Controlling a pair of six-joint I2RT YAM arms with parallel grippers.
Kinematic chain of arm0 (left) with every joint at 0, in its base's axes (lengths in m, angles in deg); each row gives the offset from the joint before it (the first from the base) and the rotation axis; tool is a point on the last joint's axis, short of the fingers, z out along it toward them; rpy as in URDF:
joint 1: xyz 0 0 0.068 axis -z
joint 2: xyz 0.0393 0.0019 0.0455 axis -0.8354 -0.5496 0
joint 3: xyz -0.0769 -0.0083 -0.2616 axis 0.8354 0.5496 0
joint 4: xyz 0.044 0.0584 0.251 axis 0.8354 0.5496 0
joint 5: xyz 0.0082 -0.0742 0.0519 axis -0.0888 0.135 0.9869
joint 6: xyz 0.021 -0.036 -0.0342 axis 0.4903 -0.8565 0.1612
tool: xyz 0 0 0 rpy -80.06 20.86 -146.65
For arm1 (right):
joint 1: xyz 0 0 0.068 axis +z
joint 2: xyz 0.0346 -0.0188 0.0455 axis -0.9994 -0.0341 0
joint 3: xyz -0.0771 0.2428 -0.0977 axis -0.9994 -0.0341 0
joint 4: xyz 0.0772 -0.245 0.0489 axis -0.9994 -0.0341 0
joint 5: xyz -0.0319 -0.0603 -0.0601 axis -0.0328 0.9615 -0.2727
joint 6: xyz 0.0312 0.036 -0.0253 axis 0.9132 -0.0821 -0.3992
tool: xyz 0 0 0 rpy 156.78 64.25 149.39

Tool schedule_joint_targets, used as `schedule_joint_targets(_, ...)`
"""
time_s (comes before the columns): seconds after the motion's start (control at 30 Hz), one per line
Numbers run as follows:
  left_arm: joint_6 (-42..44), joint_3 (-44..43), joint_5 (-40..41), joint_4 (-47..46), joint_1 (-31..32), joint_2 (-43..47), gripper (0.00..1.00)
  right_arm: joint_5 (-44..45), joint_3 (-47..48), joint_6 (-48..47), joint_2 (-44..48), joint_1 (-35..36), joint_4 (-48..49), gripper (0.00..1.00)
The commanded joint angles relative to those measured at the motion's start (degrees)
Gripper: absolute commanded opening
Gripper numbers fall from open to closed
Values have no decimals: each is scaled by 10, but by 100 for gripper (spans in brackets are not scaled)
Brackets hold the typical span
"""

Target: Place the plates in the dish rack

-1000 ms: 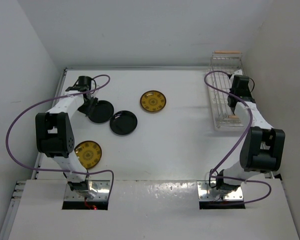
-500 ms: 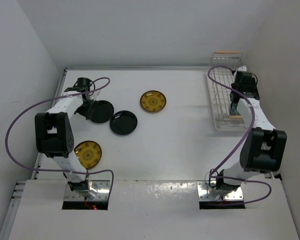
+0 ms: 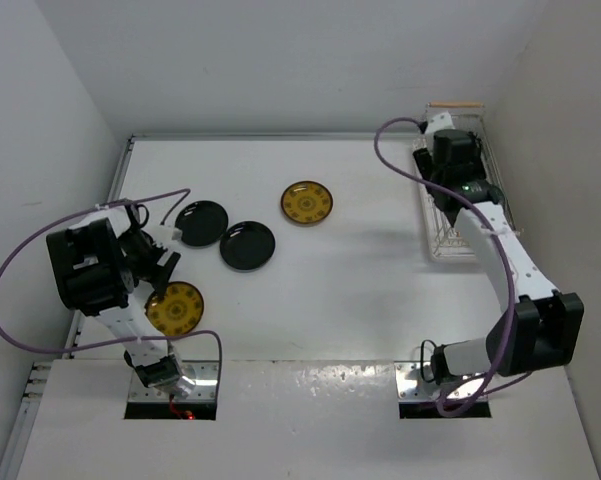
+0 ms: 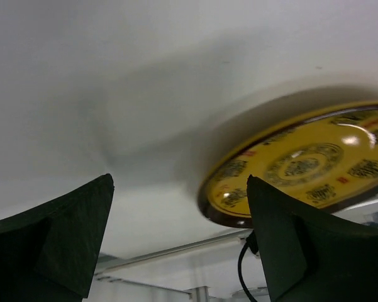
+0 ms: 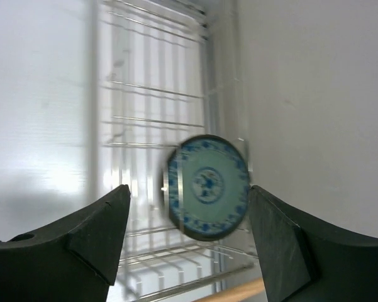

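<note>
The dish rack [image 3: 438, 225] stands at the far right, partly under my right arm. In the right wrist view the pale blue-green plate [image 5: 207, 187] stands on edge between the rack's wires [image 5: 157, 119], apart from my fingers. My right gripper [image 5: 189, 190] is open and held above the rack [image 3: 448, 165]. Two black plates [image 3: 202, 222] [image 3: 247, 245] and a yellow plate [image 3: 307, 202] lie flat mid-table. Another yellow plate [image 3: 174, 307] [image 4: 308, 163] lies near the left arm's base. My left gripper [image 3: 163, 258] [image 4: 179, 182] is open and empty, just beside its rim.
The side wall [image 5: 314, 94] runs close along the rack's right side. A wooden handle bar [image 5: 239, 292] closes the rack's near end, another [image 3: 455, 104] its far end. The left wall and the table's left rail [image 3: 80, 320] lie close to the left arm.
My right gripper opened, let go of the blue-green plate in the rack and rose. My left gripper left the black plate, swung back toward the near yellow plate and opened wider.
</note>
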State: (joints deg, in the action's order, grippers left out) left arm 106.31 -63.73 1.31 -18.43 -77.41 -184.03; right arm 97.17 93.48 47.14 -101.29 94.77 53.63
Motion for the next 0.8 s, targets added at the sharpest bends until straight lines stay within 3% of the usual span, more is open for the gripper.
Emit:
schedule_joint_targets(0.0, 60, 3, -81, 31, -17, -15, 89, 13, -12, 13, 14, 51, -9, 75)
schedule_joint_targets(0.13, 114, 3, -143, 83, -17, -30, 85, 22, -36, 20, 21, 87, -7, 75)
schedule_joint_targets(0.27, 132, 50, -115, 50, -10, -30, 81, 27, -55, 34, 36, 104, -14, 75)
schedule_joint_targets(0.33, 127, 72, -107, 34, -4, -37, 74, 26, -72, 38, 45, 115, -16, 75)
schedule_joint_targets(0.47, 113, 79, -121, 12, 3, -62, 46, 32, -90, 47, 65, 126, -14, 75)
schedule_joint_targets(0.6, 88, 65, -148, 6, 9, -63, 3, 29, -99, 62, 78, 138, -14, 75)
schedule_joint_targets(0.77, 86, -5, -220, 43, 9, -18, 0, -2, -115, 99, 92, 174, -23, 75)
